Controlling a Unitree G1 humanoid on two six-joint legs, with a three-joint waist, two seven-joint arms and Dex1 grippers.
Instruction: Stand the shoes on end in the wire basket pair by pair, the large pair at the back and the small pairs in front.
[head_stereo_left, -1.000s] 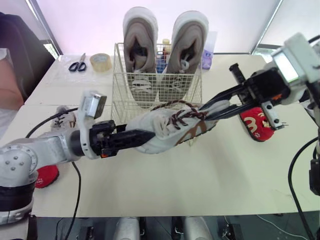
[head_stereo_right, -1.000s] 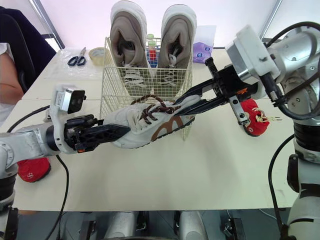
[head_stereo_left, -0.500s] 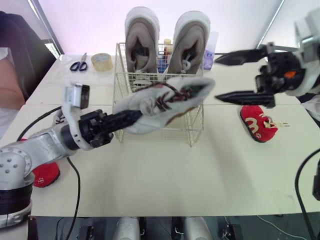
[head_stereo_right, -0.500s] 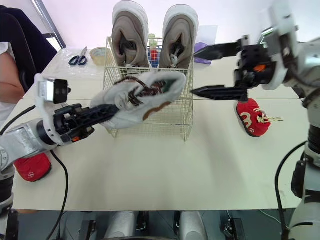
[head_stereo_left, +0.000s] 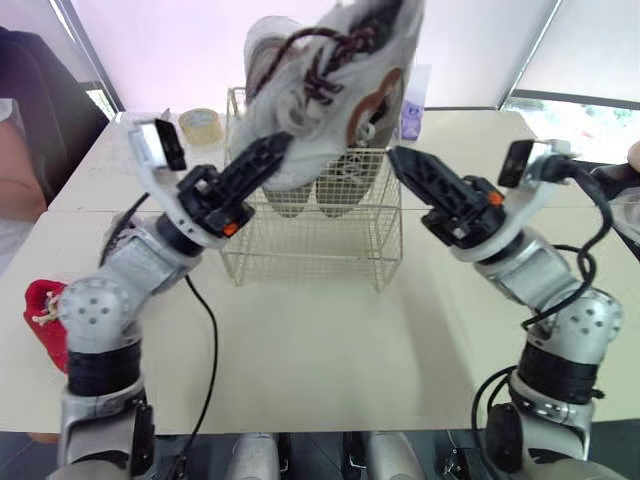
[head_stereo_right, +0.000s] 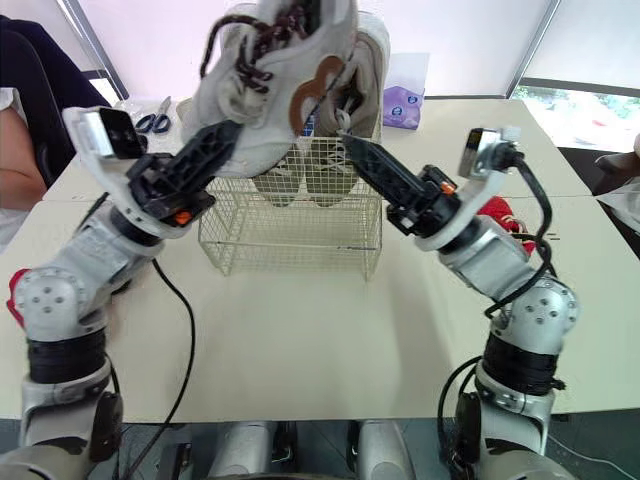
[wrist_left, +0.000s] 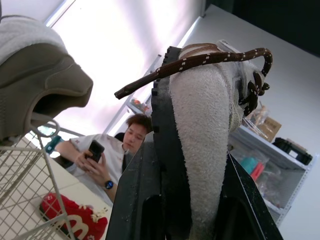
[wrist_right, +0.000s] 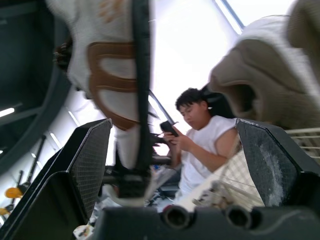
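My left hand (head_stereo_left: 275, 150) clamps the white sneaker (head_stereo_left: 335, 70), raised above the wire basket (head_stereo_left: 300, 250) near the counter's back edge; my right hand (head_stereo_right: 355, 150) is spread open alongside.

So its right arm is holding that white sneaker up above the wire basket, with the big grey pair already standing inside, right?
Not quite: the left gripper holds the white sneaker above the wire basket, as the left eye view shows. The right gripper is open and empty. The big grey pair does stand inside.
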